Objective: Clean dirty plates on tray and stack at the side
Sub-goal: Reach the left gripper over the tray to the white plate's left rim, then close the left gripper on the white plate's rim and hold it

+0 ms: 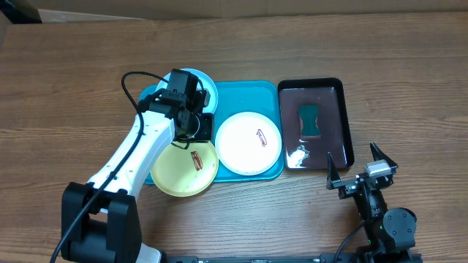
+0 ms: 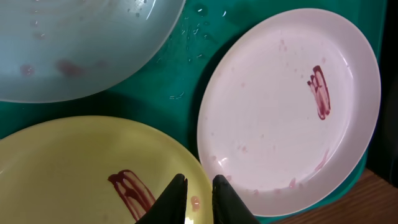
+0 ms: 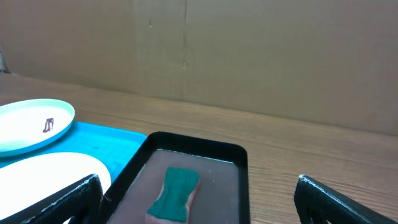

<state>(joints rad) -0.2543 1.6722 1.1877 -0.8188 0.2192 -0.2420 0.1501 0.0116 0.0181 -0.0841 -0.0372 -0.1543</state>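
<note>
Wood-grain tabletop [image 1: 73,88] carries every item. The left arm [image 1: 139,150] covers most of the light cyan plate [image 1: 207,82], which lies at 10 o'clock on the turquoise tray [image 1: 248,93]. The left claw [image 2: 199,182] hangs over the yellow-green plate [image 1: 183,174], which overhangs the tray rim at 7 o'clock. Its fingers are almost closed, with a narrow slit between them, and grip nothing. The white plate [image 1: 245,146] lies at 3 o'clock on the tray.

A black tray [image 1: 344,109] stands just beside the turquoise tray at 3 o'clock and holds a teal sponge [image 1: 310,120]. The right claw [image 1: 352,150], at 5 o'clock on the tabletop, is spread wide and empty.

Only the left wrist view shows water droplets [image 2: 196,28] on the tray and faint pink marks on the cyan plate. The right wrist view shows a cardboard wall [image 3: 249,56] behind the tabletop.
</note>
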